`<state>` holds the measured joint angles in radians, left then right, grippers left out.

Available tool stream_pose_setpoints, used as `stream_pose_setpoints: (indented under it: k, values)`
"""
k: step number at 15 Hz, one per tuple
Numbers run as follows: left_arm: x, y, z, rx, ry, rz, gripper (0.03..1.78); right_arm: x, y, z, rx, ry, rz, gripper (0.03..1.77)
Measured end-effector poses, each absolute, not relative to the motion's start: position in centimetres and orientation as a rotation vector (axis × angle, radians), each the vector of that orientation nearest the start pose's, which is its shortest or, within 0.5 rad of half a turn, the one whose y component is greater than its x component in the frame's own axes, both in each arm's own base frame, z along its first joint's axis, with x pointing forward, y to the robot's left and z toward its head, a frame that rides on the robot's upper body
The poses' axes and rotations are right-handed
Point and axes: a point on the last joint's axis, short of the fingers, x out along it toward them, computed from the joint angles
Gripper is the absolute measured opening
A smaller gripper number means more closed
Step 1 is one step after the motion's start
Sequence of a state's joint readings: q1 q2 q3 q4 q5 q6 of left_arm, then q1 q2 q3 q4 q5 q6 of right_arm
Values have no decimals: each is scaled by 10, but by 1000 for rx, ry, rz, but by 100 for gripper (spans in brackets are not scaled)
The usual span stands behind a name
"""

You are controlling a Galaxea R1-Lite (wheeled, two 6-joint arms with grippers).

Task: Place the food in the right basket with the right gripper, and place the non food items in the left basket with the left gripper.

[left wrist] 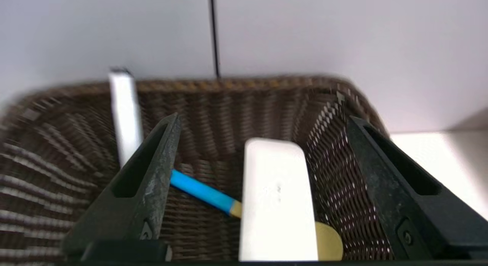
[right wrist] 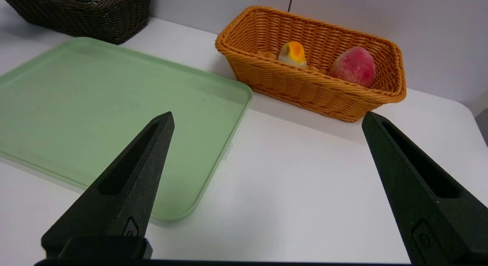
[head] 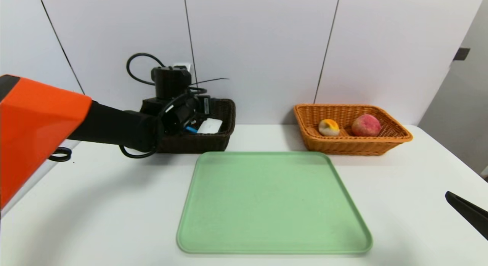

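Observation:
My left gripper (left wrist: 264, 118) hangs open over the dark brown left basket (head: 198, 142), its fingers wide apart and holding nothing. Below it in the basket lie a white box (left wrist: 276, 197), a yellow spoon with a blue handle (left wrist: 200, 191) partly under the box, and a white marker (left wrist: 124, 117) leaning on the back wall. The orange right basket (head: 350, 145) holds the peach (head: 366, 125) and the bun (head: 328, 127). My right gripper (right wrist: 267, 115) is open and empty, high over the table near its front right, well short of the orange basket (right wrist: 305, 86).
A green tray (head: 272, 201) with nothing on it lies in the middle of the white table, in front of both baskets. A white wall stands right behind the baskets. The left arm's cable loops beside the dark basket.

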<state>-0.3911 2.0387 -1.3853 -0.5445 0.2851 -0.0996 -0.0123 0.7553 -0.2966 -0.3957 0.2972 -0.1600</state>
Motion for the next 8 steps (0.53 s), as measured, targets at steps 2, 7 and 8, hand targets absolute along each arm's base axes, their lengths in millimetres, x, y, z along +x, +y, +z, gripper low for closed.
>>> stream_pose_setpoints:
  k: [2,7,8]
  values:
    - [380,-122,243,-23,45,-30,157,76,5,200,-148,16,274,170]
    - [286,-21,286,84,8,217,164,77,4,226,-143,1,211,171]
    - [258,-11,282,93,20,250,164,71,4,227,-138,10,211,171]
